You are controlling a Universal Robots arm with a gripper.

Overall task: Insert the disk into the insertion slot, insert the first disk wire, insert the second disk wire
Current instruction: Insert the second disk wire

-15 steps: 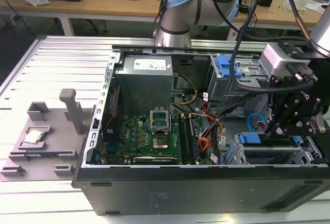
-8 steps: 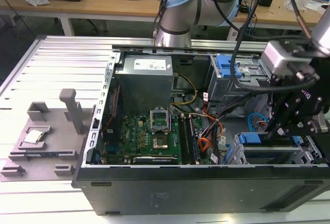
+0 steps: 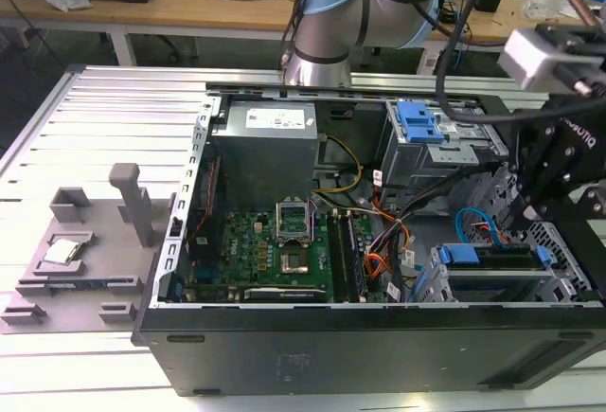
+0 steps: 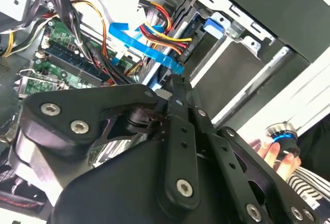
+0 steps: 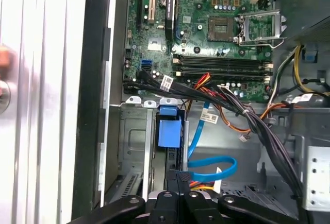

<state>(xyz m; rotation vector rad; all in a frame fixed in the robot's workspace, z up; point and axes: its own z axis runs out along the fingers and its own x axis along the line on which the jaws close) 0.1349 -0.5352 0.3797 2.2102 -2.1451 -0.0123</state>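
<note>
A: Where's the disk [image 3: 492, 259] now?

B: In the exterior view it sits in its blue carrier inside the insertion slot [image 3: 554, 275], the low perforated drive cage at the open computer case's [image 3: 379, 355] corner nearest the exterior view's right. I'd judge the first step done.

A: And the claw?

B: The gripper [image 3: 524, 211] hangs over the cage, just above the drive's rear edge. In the second wrist view its black links run together toward a narrow tip [image 4: 172, 87], and it is clenched, but what lies between the tips is hidden, so I cannot tell whether it is grasping anything.

A: The wires?

B: A flat blue data cable [image 5: 211, 167] loops beside the drive, and a red, yellow and black power lead [image 4: 160, 36] ends near the cage. Whether either is plugged in, I cannot tell; both wire steps may remain.

A: Anyone nearby?

B: A hand [image 4: 273, 152] holds a round knob beyond the case wall.
</note>
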